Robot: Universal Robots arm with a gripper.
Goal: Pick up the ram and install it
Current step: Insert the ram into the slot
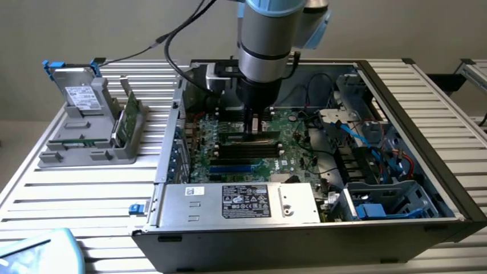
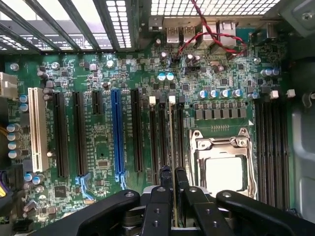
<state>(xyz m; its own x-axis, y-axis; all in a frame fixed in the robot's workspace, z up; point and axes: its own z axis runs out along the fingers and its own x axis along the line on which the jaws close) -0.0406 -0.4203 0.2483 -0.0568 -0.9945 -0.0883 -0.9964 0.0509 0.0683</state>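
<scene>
My gripper (image 1: 255, 130) reaches down into the open computer case (image 1: 426, 114), over the green motherboard (image 1: 293, 123). It is shut on the ram (image 1: 259, 136), a narrow stick held level just above the board's memory slots (image 1: 247, 149). In the wrist view the ram (image 2: 171, 132) shows edge-on as a thin pale strip between the two black fingers (image 2: 166, 179) of my gripper (image 2: 173, 172). It runs in line with a black slot left of the CPU socket (image 2: 224, 167). I cannot tell whether it is seated in the slot.
A grey holder (image 1: 84, 148) at the exterior view's left carries a silver drive box with blue tabs (image 1: 80, 97) and a green expansion card (image 1: 131, 114). The power supply (image 1: 243, 202) fills the case's near side. Blue cables (image 1: 373, 137) and drive bays lie at the right.
</scene>
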